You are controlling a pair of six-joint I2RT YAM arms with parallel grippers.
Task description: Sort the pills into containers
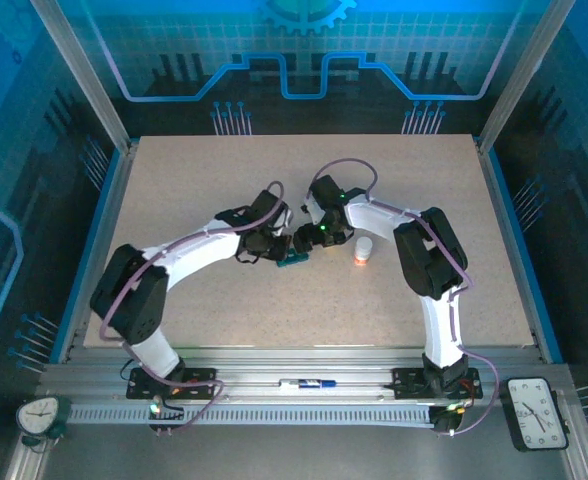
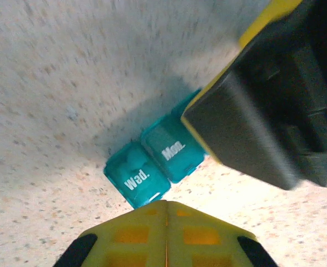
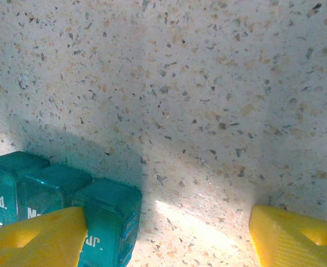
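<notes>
Small teal plastic three-compartment pill box point(image 1: 292, 258) on speckled table point(image 1: 224, 180): left end effector point(image 1: 277, 250) just left of it, right end effector point(image 1: 309, 238) just right, small white cylindrical bottle point(image 1: 362, 248) farther right.

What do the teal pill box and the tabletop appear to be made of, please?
The pill box looks like translucent teal plastic with a glossy finish: light glints on its rounded lids, which carry white printed day labels. The tabletop looks like matte speckled laminate or composite stone, beige with dark flecks; the look leaves open which.

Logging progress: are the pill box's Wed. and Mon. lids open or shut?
Shut: the Wed. lid and Mon. lid of the teal pill box lie flat over their compartments.
</notes>
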